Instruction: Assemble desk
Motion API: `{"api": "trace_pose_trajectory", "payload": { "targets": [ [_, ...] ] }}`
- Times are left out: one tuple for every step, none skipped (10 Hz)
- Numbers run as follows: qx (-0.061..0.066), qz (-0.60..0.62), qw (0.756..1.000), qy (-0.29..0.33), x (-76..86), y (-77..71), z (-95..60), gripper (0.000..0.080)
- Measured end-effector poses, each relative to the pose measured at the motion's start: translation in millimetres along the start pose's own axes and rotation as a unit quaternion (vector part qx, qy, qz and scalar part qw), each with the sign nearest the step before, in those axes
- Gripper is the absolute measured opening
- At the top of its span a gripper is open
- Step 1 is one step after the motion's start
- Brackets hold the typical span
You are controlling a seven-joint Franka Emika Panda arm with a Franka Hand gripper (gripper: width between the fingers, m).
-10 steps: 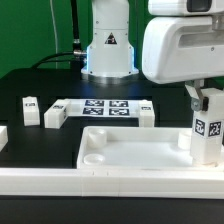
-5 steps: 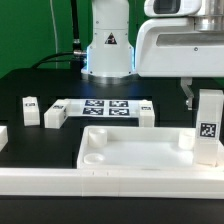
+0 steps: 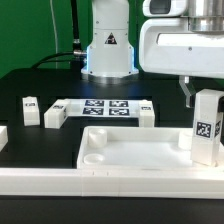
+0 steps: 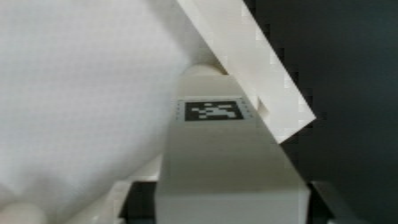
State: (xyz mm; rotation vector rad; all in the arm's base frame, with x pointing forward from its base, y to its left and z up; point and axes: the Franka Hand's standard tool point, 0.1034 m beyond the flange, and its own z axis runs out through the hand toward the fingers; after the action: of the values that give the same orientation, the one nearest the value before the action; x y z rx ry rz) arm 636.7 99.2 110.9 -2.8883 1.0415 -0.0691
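Observation:
The white tray-like tabletop [image 3: 120, 150] lies at the front, with round sockets in its corners. My gripper [image 3: 205, 98] is shut on a white block leg [image 3: 207, 128] with a square tag. It holds the leg upright at the tabletop's corner on the exterior view's right. I cannot tell whether the leg's lower end sits in the socket. In the wrist view the tagged leg [image 4: 222, 150] runs down between the two dark fingers [image 4: 143, 200] of my gripper [image 4: 237, 205], over the tabletop's rim [image 4: 258, 70].
Three loose tagged legs [image 3: 30, 108] [image 3: 54, 116] [image 3: 146, 113] stand behind the tabletop around the marker board [image 3: 100, 106]. A white piece [image 3: 3, 135] lies at the left edge. The robot base [image 3: 108, 50] stands at the back. A long white rail [image 3: 90, 183] runs along the front.
The held leg has turned about its upright length and stayed at about the same spot. The gripper body has stayed at about the same height.

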Motion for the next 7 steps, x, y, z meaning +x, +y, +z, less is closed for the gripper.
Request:
{"api": "trace_pose_trajectory", "payload": {
  "targets": [
    [0.000, -0.005, 1.000, 0.000, -0.1, -0.5, -0.1, 0.0290],
    [0.001, -0.024, 1.000, 0.000, -0.3, -0.6, -0.1, 0.0468],
    [0.002, -0.042, 0.999, 0.000, -0.1, -0.5, -0.1, 0.0468],
    [0.001, -0.071, 0.998, 0.000, -0.9, -1.4, -0.2, 0.0607],
    [0.002, -0.130, 0.992, 0.000, -2.0, -2.5, -0.2, 0.0636],
    [0.002, -0.168, 0.986, 0.001, -2.4, -3.0, -0.2, 0.0636],
    [0.003, -0.231, 0.973, 0.003, -2.1, -3.5, 0.0, 0.0647]
  ]
}}
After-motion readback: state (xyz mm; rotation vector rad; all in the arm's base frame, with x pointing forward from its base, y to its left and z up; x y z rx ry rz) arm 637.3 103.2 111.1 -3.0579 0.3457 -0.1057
